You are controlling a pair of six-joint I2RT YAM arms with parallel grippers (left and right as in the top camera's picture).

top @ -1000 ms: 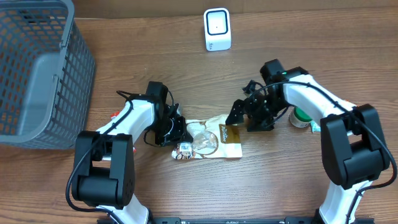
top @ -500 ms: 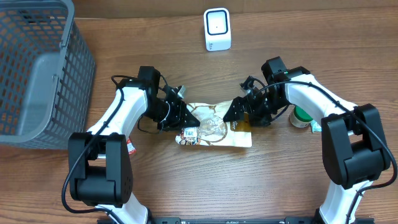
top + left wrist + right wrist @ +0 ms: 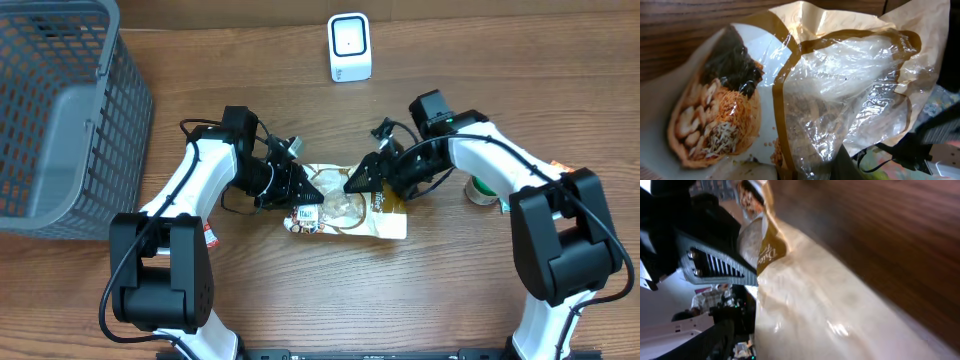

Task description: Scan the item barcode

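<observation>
The item is a crinkly snack bag (image 3: 350, 215) with a clear window and gold trim, lying mid-table between the arms. My left gripper (image 3: 303, 190) is shut on the bag's left end and holds that end slightly raised. The bag (image 3: 840, 85) fills the left wrist view, printed food picture on the left. My right gripper (image 3: 358, 182) hangs open over the bag's upper right edge. In the blurred right wrist view the bag (image 3: 830, 310) lies close under the jaws, with one dark finger (image 3: 715, 335) at the lower left. The white scanner (image 3: 350, 47) stands at the table's back edge.
A large grey mesh basket (image 3: 60, 110) takes up the far left. A green-lidded item (image 3: 487, 188) sits just under the right arm. A small red-and-white packet (image 3: 210, 235) lies by the left arm's base.
My left gripper drew the bag's left end up and to the right. The right gripper slid left onto the bag's upper edge and its jaws have begun to narrow.
</observation>
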